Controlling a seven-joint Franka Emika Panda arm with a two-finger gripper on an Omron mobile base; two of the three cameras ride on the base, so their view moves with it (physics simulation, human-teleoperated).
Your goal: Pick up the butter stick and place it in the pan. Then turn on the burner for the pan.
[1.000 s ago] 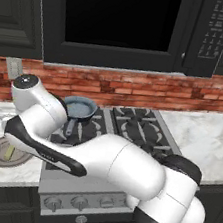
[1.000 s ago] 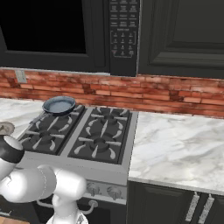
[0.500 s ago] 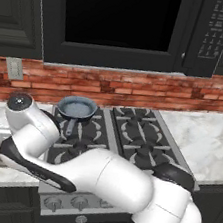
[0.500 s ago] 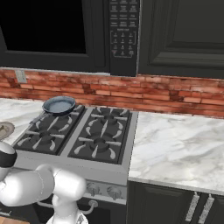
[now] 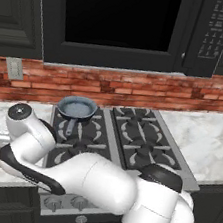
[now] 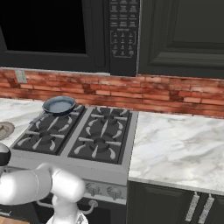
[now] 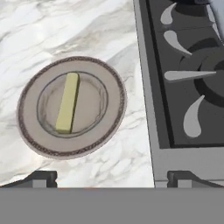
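The butter stick (image 7: 67, 103) lies flat on the beige plate (image 7: 30, 131), a little off its middle, and the plate rests on the marble counter (image 7: 65, 30) just beside the left edge of the stove (image 7: 183, 87). The pan (image 5: 76, 108) sits on the stove's rear left burner, empty, with its handle pointing toward the front edge.

The gripper (image 7: 111, 180) hangs above the counter's front edge with its jaws spread wide and nothing between them; the butter is off to one side of its midline rather than centred under it.

The stick will likely be light and fairly soft, with a greasy surface, so a hard squeeze could dent it or let it slip. The sensible hold is across its narrow width near the middle of its length, with the fingers closing on the two long sides. The plate's shallow raised rim may crowd the fingertips on the way down.

In the left base view the arm covers most of the plate, leaving a sliver of rim. The burner knobs (image 6: 103, 191) on the stove's front are small and their markings are unreadable.
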